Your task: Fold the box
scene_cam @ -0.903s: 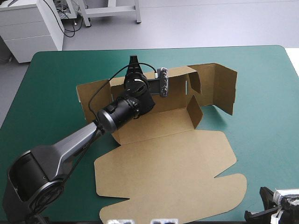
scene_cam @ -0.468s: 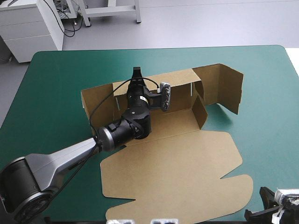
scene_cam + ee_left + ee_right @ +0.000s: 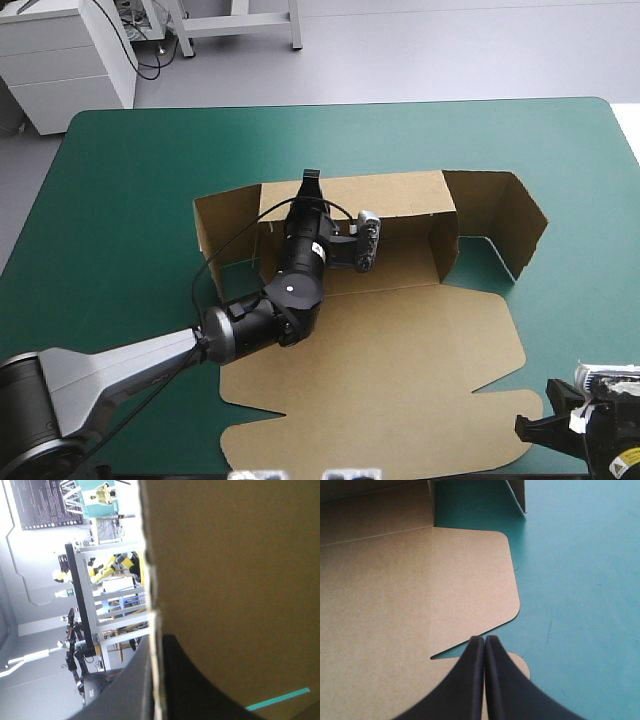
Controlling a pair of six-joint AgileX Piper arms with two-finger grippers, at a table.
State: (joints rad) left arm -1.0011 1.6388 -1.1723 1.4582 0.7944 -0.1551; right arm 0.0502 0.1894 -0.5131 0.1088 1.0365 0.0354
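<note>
Centre frame, the left jaws pinch the back wall of the brown cardboard box on the teal-green desk, a wall best held upright for tucking; right jaws rest pressed together, lower right.

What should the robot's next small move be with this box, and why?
Probably bring the right jaws in to swing the right end flap inward. The left jaws are shut on the raised far wall of the box, holding it upright, while that flap stands splayed outward and the right jaws rest shut, idle, by the near corner of the flat lid.
</note>
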